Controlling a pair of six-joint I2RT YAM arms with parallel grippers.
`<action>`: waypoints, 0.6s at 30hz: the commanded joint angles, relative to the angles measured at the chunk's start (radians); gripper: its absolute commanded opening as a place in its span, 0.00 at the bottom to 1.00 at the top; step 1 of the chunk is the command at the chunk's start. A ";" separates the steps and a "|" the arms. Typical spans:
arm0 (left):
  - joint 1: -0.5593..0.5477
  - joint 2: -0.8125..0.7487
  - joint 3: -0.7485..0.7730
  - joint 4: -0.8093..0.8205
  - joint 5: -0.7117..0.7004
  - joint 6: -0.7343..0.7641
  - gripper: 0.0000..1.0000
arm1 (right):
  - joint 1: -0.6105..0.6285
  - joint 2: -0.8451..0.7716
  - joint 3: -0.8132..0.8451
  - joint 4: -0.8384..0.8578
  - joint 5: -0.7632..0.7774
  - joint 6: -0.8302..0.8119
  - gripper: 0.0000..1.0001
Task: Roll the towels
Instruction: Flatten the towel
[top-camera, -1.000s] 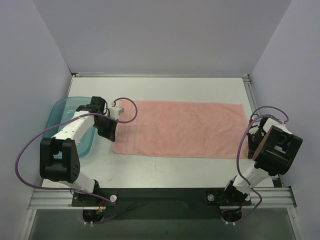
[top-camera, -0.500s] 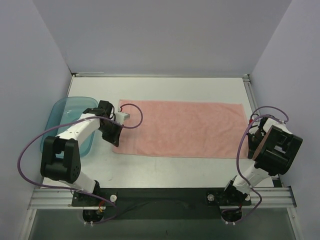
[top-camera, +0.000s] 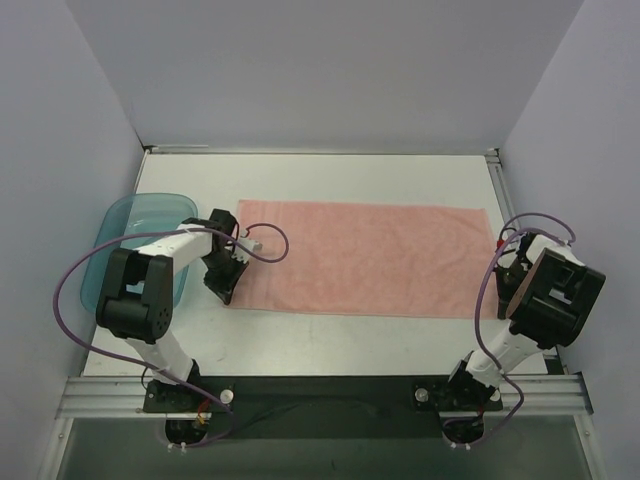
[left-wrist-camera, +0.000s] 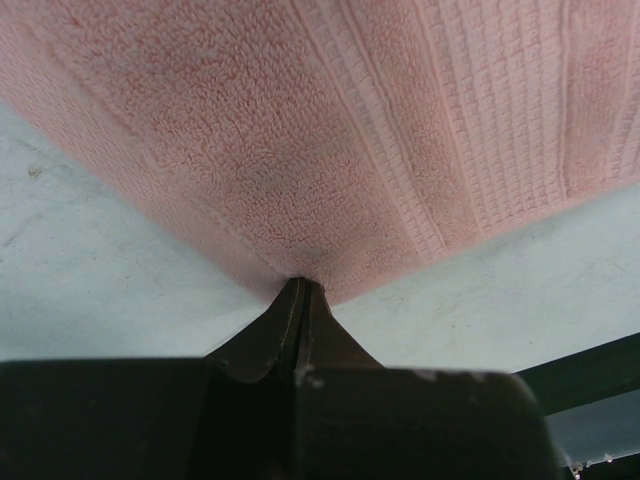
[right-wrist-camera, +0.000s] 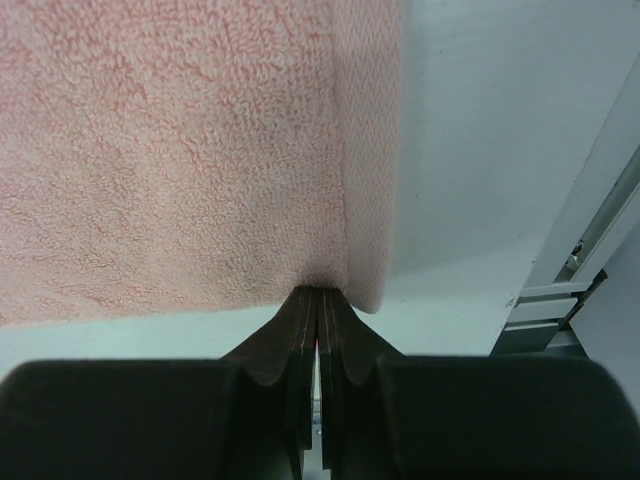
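Salmon-pink towel (top-camera: 360, 258) lies flat and unrolled across the middle of the top view, long side running left to right on the white table (top-camera: 330, 345). The ribbed woven bands only show in the left wrist view, upper right. Left gripper (left-wrist-camera: 301, 287) is at the towel's lower-left corner with its fingers pressed together, no gap. The cloth comes to a point right at the tips, and I can't tell whether any terry is caught between them or they're just touching the edge. Right gripper (right-wrist-camera: 320, 292) is nearly the same: fingers almost closed, tips against the towel's lower-right corner where the hem turns. In the top view these fingers are hidden under the arm's own black wrist housing at the right edge of the frame. The towel's far edges are cut off in both wrist views. Left arm: elbow raised at lower left, forearm reaching up-right past the teal tray (top-camera: 115, 225), wrist angled down to the corner. Purple cable (top-camera: 75, 275) loops out from it. Right arm is folded compactly over its base at lower right, wrist tipped down. A metal rail (right-wrist-camera: 590, 250) shows blurred at the right of the right wrist view.
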 joint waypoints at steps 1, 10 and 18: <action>-0.002 0.027 -0.023 -0.001 -0.100 0.042 0.00 | -0.005 0.058 -0.016 -0.021 0.085 -0.048 0.00; 0.014 0.033 -0.075 0.005 -0.195 0.088 0.00 | 0.008 0.035 -0.045 -0.005 0.158 -0.105 0.00; 0.061 0.035 -0.107 0.011 -0.215 0.132 0.00 | 0.105 -0.005 -0.111 0.035 0.220 -0.137 0.00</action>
